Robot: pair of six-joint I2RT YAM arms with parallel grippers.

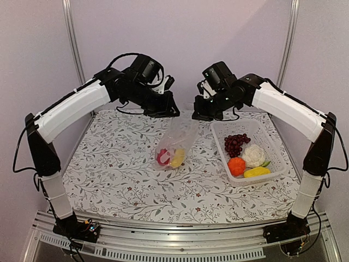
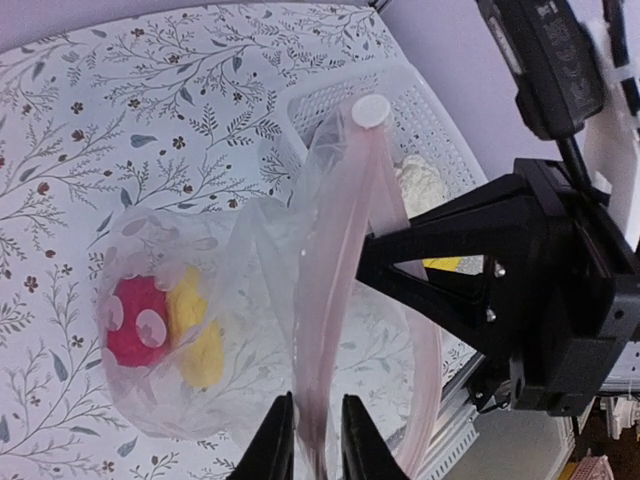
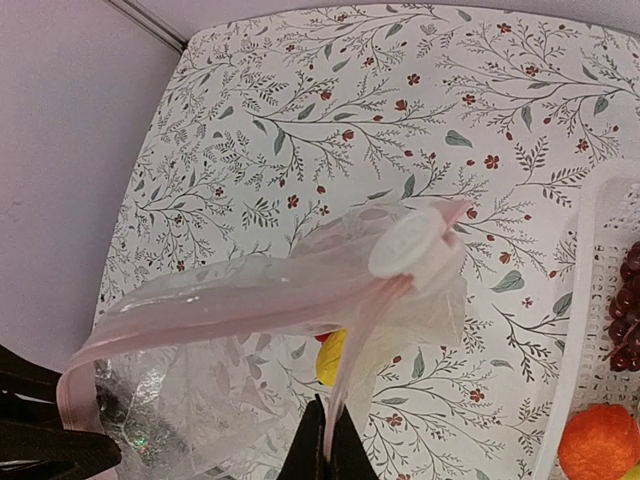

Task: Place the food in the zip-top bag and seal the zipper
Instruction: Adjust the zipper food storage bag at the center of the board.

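Observation:
The clear zip-top bag [image 1: 179, 137] hangs between both grippers above the table. A red toy [image 1: 163, 158] and a yellow piece [image 1: 178, 158] lie in its bottom. My left gripper [image 1: 170, 112] is closing on the pink zipper strip [image 2: 340, 250] at one end of the mouth, fingertips [image 2: 308, 440] on either side of it. My right gripper [image 1: 199, 114] is shut on the strip's other end [image 3: 328, 440], below a white round disc [image 3: 410, 245]. The mouth gapes in a loop between the grippers. Grapes [image 1: 237, 144], cauliflower [image 1: 253, 154], orange fruit [image 1: 236, 166] and a yellow piece [image 1: 256, 172] lie in the basket.
The white mesh basket [image 1: 271, 143] stands on the right of the floral tablecloth, close beside the bag; its rim shows in the right wrist view [image 3: 580, 300]. Walls and metal posts stand behind the table.

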